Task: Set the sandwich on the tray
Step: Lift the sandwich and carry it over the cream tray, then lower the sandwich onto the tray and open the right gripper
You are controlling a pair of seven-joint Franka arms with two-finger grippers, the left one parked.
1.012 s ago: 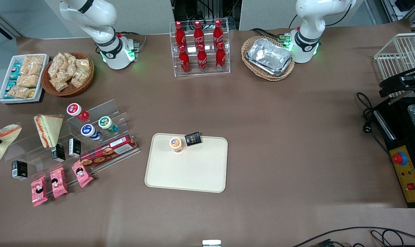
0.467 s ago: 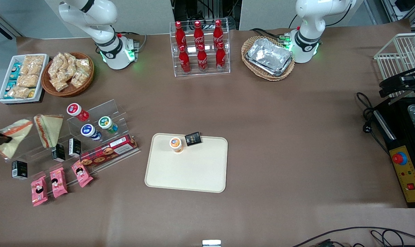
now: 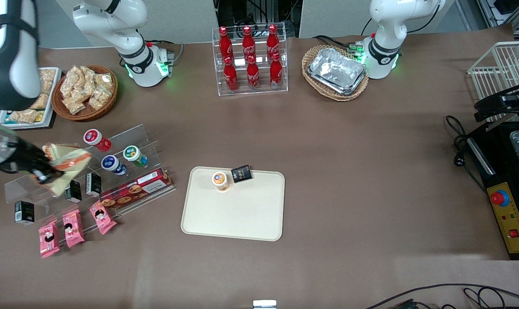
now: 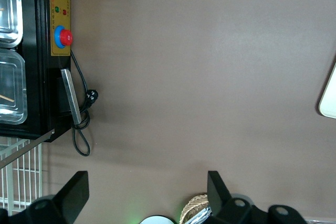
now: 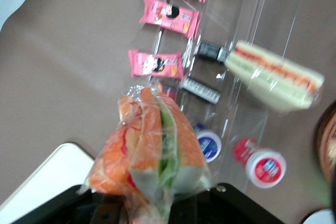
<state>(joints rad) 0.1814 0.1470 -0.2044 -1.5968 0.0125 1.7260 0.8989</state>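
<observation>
The sandwich (image 3: 70,163), clear-wrapped with an orange filling band and some green, hangs in my right gripper (image 3: 49,174) above the clear acrylic shelf (image 3: 126,141), toward the working arm's end of the table. The gripper is shut on the sandwich's wrapper end. In the right wrist view the sandwich (image 5: 152,150) stands up from the gripper (image 5: 149,211). The cream-beige tray (image 3: 238,219) lies flat at the table's middle, and one corner of it (image 5: 37,182) shows in the right wrist view. The tray's edge (image 4: 329,98) also shows in the left wrist view.
An orange-capped jar (image 3: 220,180) and a black packet (image 3: 242,173) sit on the tray's edge farther from the front camera. A second sandwich (image 5: 273,77) with red-and-yellow filling, small jars (image 3: 109,162), black boxes and pink packets (image 3: 72,227) sit on the shelf.
My right gripper has carried the sandwich from the table's end toward the tray, over the acrylic shelf. The arm's upper links have come into the front view.
</observation>
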